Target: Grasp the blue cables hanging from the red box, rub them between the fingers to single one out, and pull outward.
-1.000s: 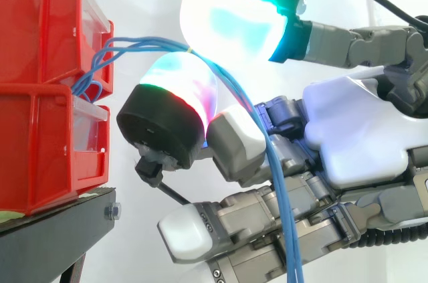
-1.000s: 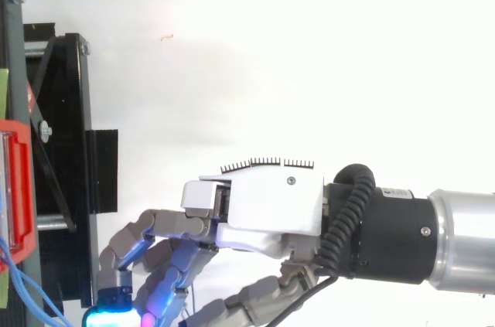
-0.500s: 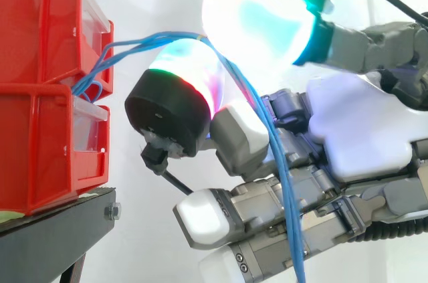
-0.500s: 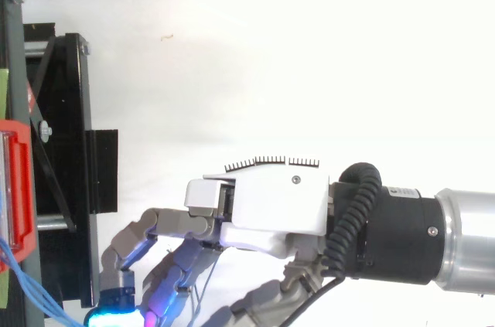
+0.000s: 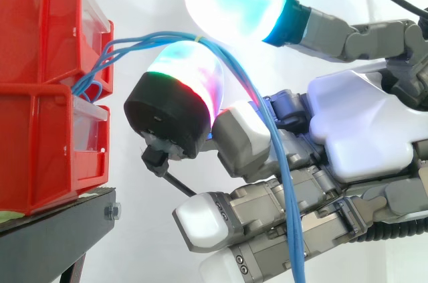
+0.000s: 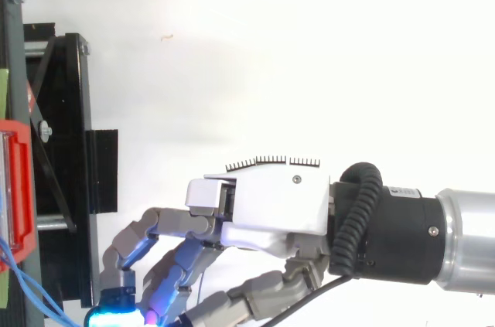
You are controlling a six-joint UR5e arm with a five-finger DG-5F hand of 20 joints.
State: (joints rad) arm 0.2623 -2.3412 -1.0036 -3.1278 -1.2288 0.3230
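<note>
Just beside the red bins (image 5: 47,89), the hand (image 5: 361,129) pinches the blue cables (image 5: 157,38) between two glowing fingertips (image 5: 231,2).

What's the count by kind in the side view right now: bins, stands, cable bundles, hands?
red bins: 2, stacked
black stand: 1
blue cable bundle: 1, pinched between the glowing pads; strands too tangled to count
hand: 1
Total: 5
</note>
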